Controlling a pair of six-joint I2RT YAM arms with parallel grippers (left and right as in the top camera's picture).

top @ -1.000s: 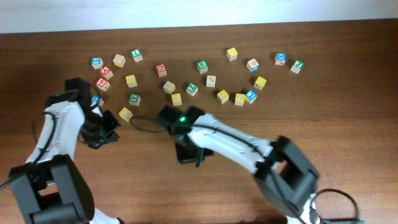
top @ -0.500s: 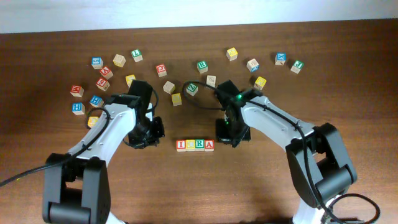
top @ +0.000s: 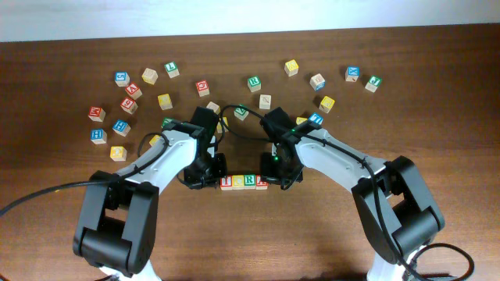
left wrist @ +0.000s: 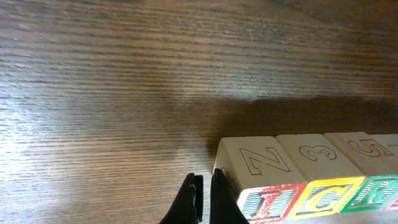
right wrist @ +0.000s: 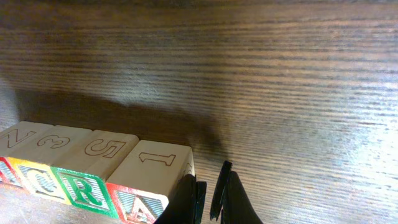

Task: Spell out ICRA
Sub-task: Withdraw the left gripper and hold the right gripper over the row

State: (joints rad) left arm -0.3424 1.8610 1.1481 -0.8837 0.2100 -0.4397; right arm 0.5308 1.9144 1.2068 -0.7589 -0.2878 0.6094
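Note:
Four letter blocks stand side by side in a row (top: 244, 182) reading I, C, R, A at the table's middle front. My left gripper (top: 214, 173) is shut and empty, its fingers (left wrist: 205, 199) against the left side of the I block (left wrist: 267, 202), with the C block (left wrist: 320, 196) beside it. My right gripper (top: 275, 176) is shut and empty, its fingers (right wrist: 210, 196) against the right side of the A block (right wrist: 134, 205), next to the R block (right wrist: 84, 190).
Several loose letter blocks lie scattered across the back of the table, from the far left (top: 97, 114) to the far right (top: 373, 83). Some sit close behind the arms (top: 241, 112). Black cables run over both arms.
Both grippers have moved inward from either side. The left one now touches the I end of the row and the right one the A end. The row has stayed in place.

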